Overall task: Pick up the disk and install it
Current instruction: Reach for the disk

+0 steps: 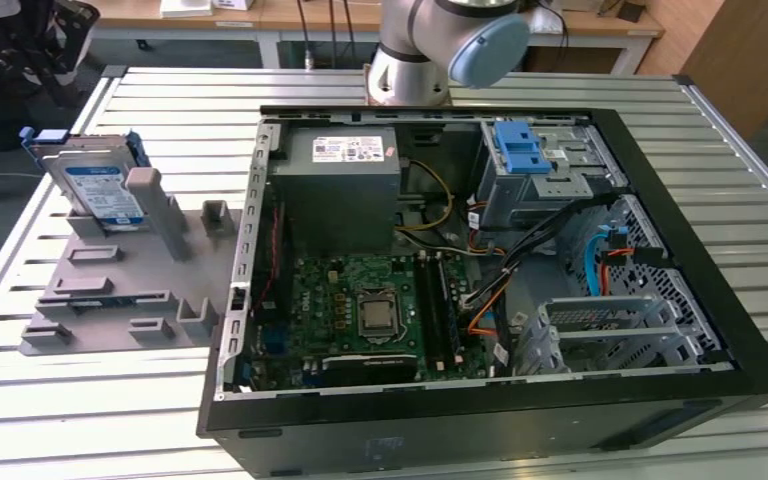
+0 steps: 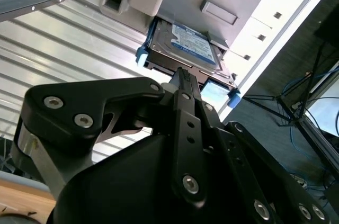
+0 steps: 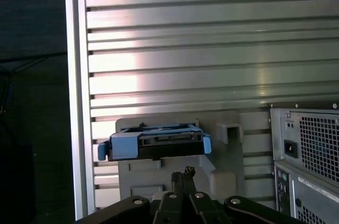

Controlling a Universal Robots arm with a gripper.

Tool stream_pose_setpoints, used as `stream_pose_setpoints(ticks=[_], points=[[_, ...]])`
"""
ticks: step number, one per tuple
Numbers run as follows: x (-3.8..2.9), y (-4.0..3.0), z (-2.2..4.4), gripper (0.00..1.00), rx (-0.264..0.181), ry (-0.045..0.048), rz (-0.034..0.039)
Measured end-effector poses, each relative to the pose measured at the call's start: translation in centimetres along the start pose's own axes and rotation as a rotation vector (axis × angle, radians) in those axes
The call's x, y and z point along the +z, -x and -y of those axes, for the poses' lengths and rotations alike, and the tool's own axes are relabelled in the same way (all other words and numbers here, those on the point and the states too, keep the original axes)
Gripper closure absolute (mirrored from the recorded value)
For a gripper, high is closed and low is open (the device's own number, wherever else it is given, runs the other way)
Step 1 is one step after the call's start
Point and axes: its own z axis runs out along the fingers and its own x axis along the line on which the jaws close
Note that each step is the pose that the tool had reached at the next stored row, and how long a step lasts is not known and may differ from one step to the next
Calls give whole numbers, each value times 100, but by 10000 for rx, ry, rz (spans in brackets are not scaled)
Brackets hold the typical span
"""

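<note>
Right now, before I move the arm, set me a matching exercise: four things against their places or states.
Things:
1 disk
2 power supply
3 blue bracket
4 motherboard

Places or states:
A in the metal drive cage
B green, lying flat inside the computer case
C standing on edge in the grey fixture, outside the case
D grey box inside the case, white sticker on top

Pairs: 1-C, 2-D, 3-A, 4-B
</note>
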Motion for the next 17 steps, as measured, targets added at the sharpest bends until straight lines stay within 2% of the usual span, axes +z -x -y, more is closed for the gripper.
stream_pose_setpoints(ticks=[10,17], points=[[6,-10,0,89,0,1,-4],[12,-49,-4,89,1,-2,-15]])
